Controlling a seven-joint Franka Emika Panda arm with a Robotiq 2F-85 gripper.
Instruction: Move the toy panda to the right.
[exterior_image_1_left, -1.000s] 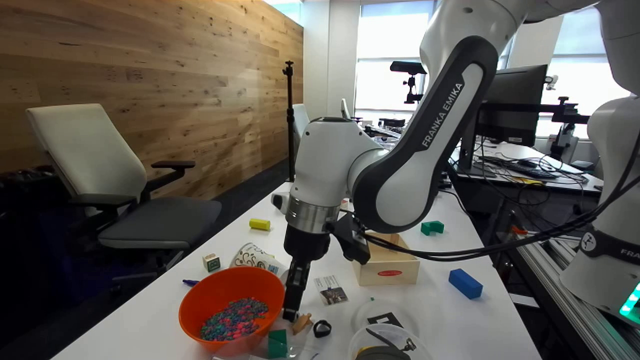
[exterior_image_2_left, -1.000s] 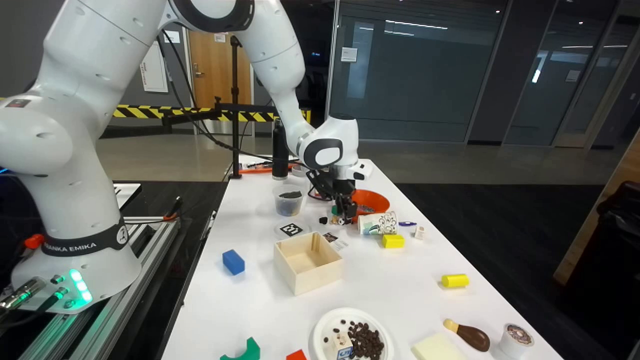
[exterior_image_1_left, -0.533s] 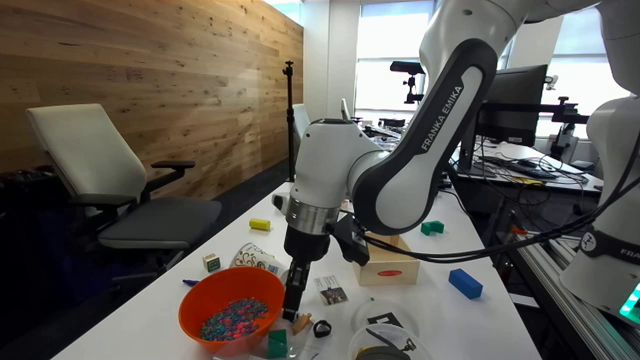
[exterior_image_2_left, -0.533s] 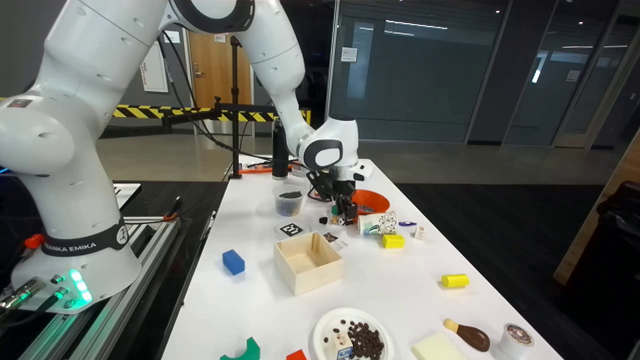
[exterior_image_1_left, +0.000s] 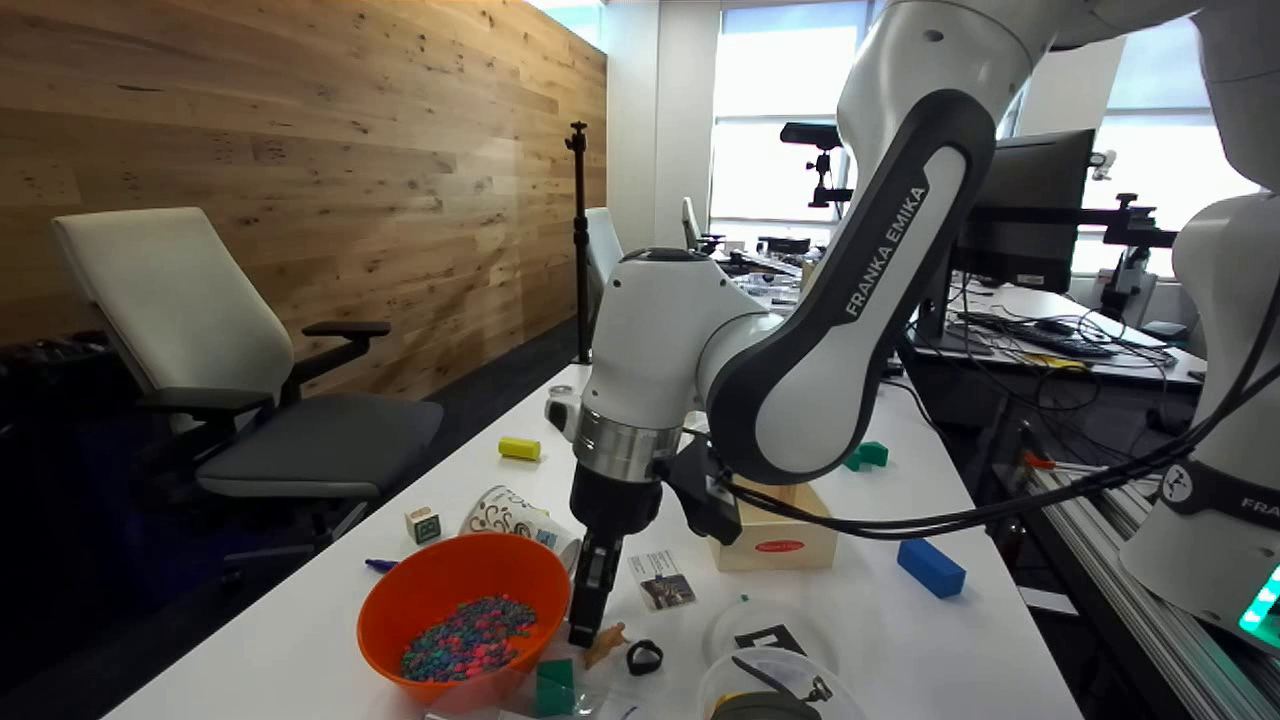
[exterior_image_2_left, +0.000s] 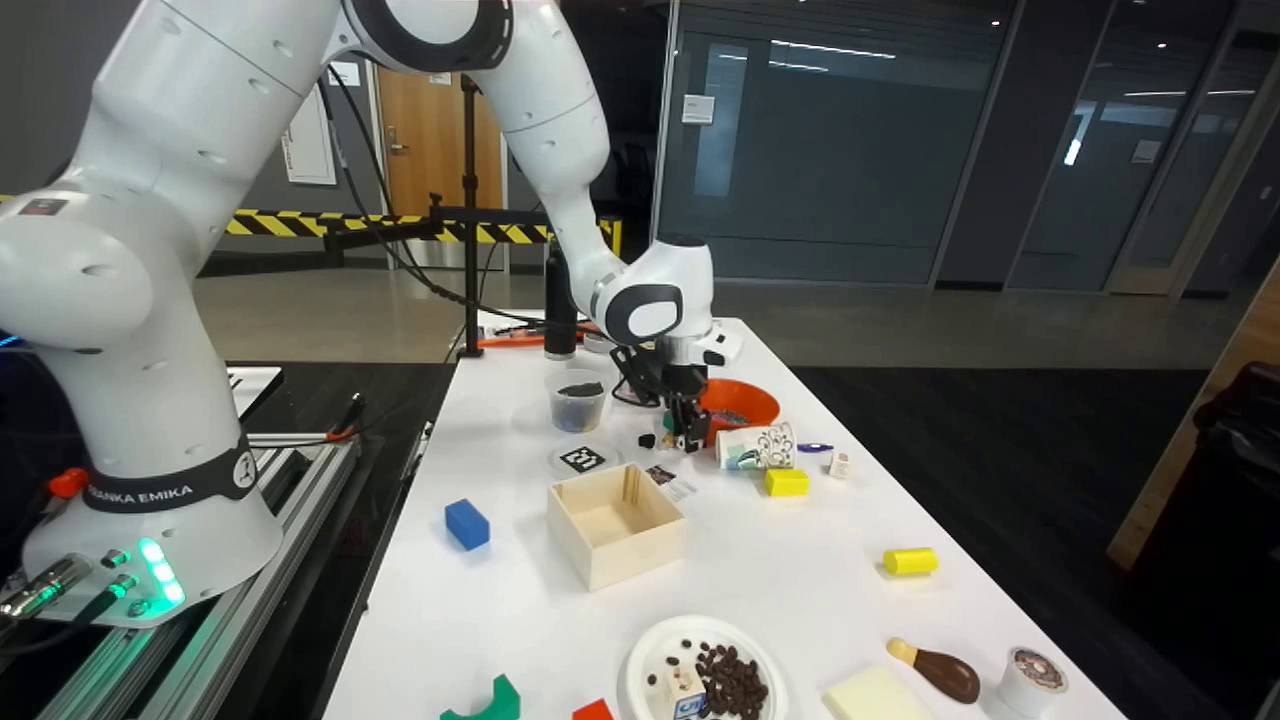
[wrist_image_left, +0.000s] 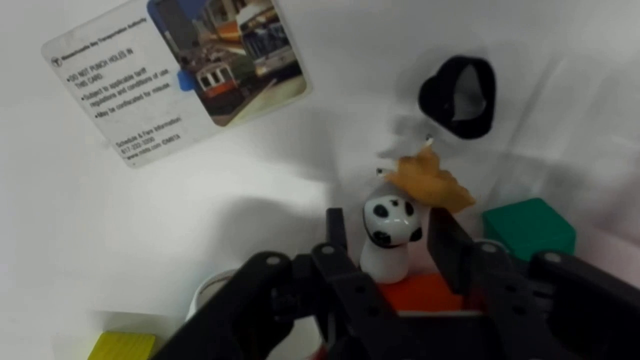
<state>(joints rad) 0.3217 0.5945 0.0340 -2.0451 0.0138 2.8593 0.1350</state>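
Observation:
The toy panda (wrist_image_left: 391, 222), a small white figure with black spots, stands upright on the white table in the wrist view. My gripper (wrist_image_left: 387, 214) is open, with one finger on each side of the panda. A gap shows between the panda and each finger. In both exterior views the gripper (exterior_image_1_left: 583, 636) is low at the table beside the orange bowl; it also shows in an exterior view (exterior_image_2_left: 690, 440). The panda is hidden behind the gripper in an exterior view and cannot be made out clearly in either.
Close around the panda are a tan toy animal (wrist_image_left: 430, 182), a green block (wrist_image_left: 530, 227), a black ring (wrist_image_left: 462, 97) and the orange bowl (exterior_image_1_left: 395, 610). A tipped paper cup (exterior_image_1_left: 508, 515), a card (exterior_image_1_left: 660, 580), a wooden box (exterior_image_1_left: 775, 545) and a clear tub (exterior_image_1_left: 735, 665) stand nearby.
The arm and gripper have moved slightly down toward the table around the panda. The other objects have not visibly moved.

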